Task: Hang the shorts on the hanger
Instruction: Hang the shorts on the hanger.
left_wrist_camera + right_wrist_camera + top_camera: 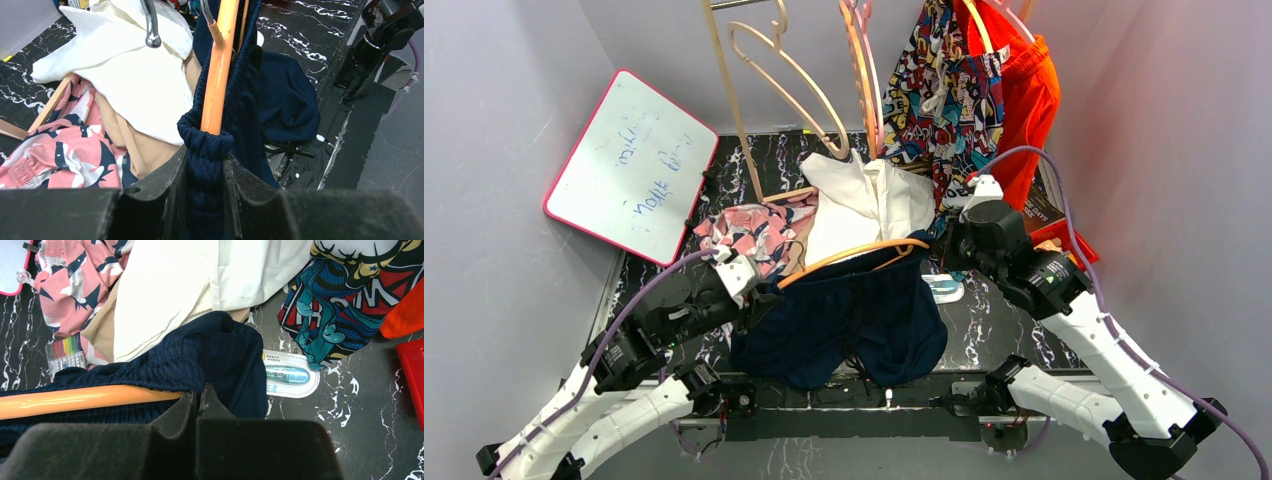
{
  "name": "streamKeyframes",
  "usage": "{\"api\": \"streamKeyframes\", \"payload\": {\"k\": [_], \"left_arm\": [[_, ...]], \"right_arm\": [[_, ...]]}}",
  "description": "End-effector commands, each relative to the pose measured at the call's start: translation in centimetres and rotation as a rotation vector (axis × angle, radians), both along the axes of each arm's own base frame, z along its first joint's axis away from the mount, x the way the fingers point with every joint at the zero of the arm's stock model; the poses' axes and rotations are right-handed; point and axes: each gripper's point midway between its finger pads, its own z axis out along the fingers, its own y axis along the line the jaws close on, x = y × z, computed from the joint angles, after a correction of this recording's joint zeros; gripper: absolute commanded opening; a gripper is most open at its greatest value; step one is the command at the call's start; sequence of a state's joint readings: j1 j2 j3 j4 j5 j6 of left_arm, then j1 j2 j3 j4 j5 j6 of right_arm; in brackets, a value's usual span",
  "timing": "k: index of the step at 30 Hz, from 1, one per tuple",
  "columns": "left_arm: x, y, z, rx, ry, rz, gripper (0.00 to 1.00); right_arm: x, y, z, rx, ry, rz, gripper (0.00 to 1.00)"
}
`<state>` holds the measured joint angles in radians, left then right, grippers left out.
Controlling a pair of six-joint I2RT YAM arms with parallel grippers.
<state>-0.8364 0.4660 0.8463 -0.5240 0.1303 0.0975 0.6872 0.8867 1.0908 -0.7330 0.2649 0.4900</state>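
The navy shorts [844, 320] hang in the middle between both arms, legs drooping toward the near edge. The orange-tan hanger [854, 255] arcs along their waistband. My left gripper [206, 160] is shut on the bunched left end of the waistband [205, 142], where the hanger's arm [217, 75] slides into the fabric; its metal hook [151, 25] shows above. My right gripper [200, 395] is shut at the waistband's right end, gathered cloth [175, 365] running into its tips and the hanger's bar [75, 400] ending behind its left finger.
A white garment [869, 195] and a pink patterned one [749, 232] lie behind the shorts. Comic-print shorts [944, 95], orange shorts [1029, 95], pale hangers [774, 70] and a pink hanger [864, 60] hang at the back. Whiteboard [629, 165] leans left. A blister pack [292, 374] and markers [65, 351] lie nearby.
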Motion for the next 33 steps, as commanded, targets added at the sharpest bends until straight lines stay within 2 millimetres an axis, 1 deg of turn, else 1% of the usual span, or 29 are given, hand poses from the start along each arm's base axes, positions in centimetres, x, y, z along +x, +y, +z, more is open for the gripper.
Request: {"api": "streamKeyframes", "payload": {"k": [1, 4, 9, 11, 13, 17, 21, 23, 30, 33], "left_arm": [[0.7, 1.2, 1.7, 0.012, -0.059, 0.056, 0.00], [0.9, 1.2, 1.4, 0.038, -0.053, 0.060, 0.00], [1.1, 1.2, 1.5, 0.057, -0.073, 0.050, 0.00], [1.1, 0.9, 1.6, 0.059, -0.073, 0.039, 0.00], [1.0, 0.6, 1.9, 0.051, -0.072, 0.020, 0.00], [0.0, -1.1, 2.6, -0.016, -0.059, -0.062, 0.00], [-1.3, -2.9, 3.3, -0.108, -0.023, -0.157, 0.00], [-1.7, -3.6, 3.5, -0.136, -0.003, -0.191, 0.00], [-2.1, -5.4, 3.4, -0.202, 0.046, -0.249, 0.00], [-1.9, -6.2, 3.3, -0.224, 0.061, -0.266, 0.00]], "right_arm": [[1.4, -2.0, 2.6, -0.023, -0.080, -0.092, 0.00], [1.3, -1.6, 2.8, -0.013, -0.065, -0.076, 0.00], [1.1, -0.9, 3.5, -0.003, -0.043, -0.044, 0.00], [1.0, -0.6, 3.9, 0.004, -0.044, -0.031, 0.00], [1.2, -0.4, 3.8, -0.003, -0.034, -0.027, 0.00], [1.6, 0.2, 2.7, -0.016, -0.010, -0.016, 0.00], [2.5, 0.2, 1.5, -0.062, 0.005, -0.030, 0.00], [2.9, 0.2, 1.3, -0.077, 0.003, -0.036, 0.00], [4.2, 1.1, 0.6, -0.095, 0.005, -0.027, 0.00], [4.6, 1.9, 0.5, -0.086, 0.008, -0.010, 0.00]]}}
